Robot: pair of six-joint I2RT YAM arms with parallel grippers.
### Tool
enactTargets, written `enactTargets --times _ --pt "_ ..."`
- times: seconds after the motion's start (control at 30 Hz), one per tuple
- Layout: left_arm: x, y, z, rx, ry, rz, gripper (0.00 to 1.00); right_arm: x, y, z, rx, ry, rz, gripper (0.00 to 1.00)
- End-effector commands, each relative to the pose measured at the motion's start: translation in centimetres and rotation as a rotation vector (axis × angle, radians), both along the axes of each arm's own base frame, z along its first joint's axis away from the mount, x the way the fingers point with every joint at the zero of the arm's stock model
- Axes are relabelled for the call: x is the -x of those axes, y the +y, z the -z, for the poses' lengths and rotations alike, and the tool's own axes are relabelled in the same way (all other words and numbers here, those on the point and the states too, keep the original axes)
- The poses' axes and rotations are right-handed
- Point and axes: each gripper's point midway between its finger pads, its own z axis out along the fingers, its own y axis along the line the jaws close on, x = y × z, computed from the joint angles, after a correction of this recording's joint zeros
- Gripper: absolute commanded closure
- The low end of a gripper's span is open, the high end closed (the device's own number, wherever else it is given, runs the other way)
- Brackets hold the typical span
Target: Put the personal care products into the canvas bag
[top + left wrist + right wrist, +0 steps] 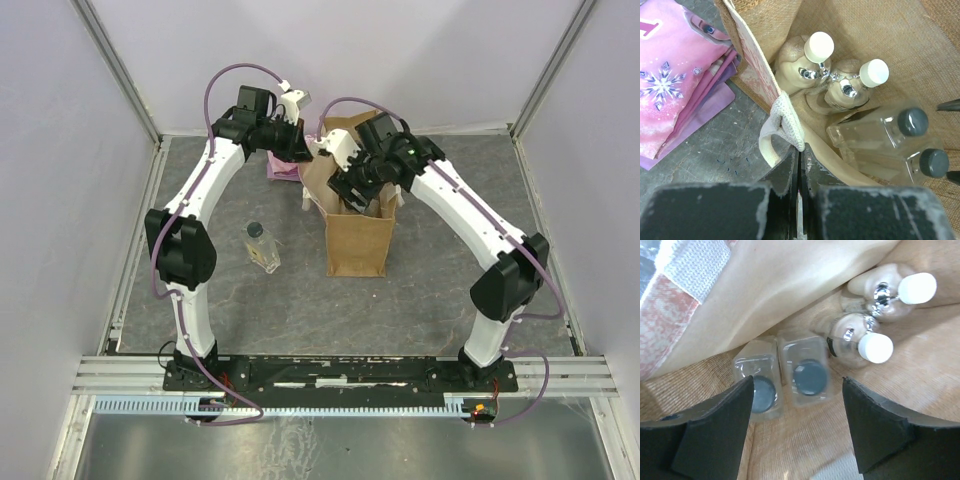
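Note:
The canvas bag stands upright mid-table. My left gripper is shut on the bag's pale handle, holding that side of the mouth; in the top view the left gripper is at the bag's back left rim. My right gripper is open inside the bag, with nothing between its fingers. Below it lie two squarish dark-capped bottles and two round white-capped bottles. Another squarish dark-capped bottle stands on the table left of the bag.
A flat pink packet lies on the table behind the bag's left side. The right arm reaches over the bag from the right. Pale lavender walls and a metal frame bound the table.

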Motion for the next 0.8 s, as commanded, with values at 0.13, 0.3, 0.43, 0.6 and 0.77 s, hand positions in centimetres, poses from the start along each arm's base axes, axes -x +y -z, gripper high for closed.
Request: enactTargets --times 0.13,0.3,0.43,0.6,0.77 --pt "-0.6 -0.6 -0.8 0.023 -0.035 0.044 0.97 1.8 1.6 -9.1 -0.094 -0.231 0.003 0.17" --pt "-0.6 -0.5 -0.8 0.02 -0.039 0.044 0.97 4.1 4.5 -11.7 -0.167 -0.27 -0.032 0.15" --pt "-0.5 -0.5 -1.0 0.024 -0.04 0.048 0.97 6.3 7.5 -12.1 -0.23 -0.252 -0.083 0.14" --pt "-0.3 -0.6 -1.2 0.027 -0.043 0.054 0.97 8.4 11.4 -11.1 -0.36 -0.18 -0.134 0.12" --pt "-0.2 -0.6 -1.4 0.029 -0.049 0.061 0.97 9.0 14.5 -9.2 -0.487 -0.147 -0.14 0.11"
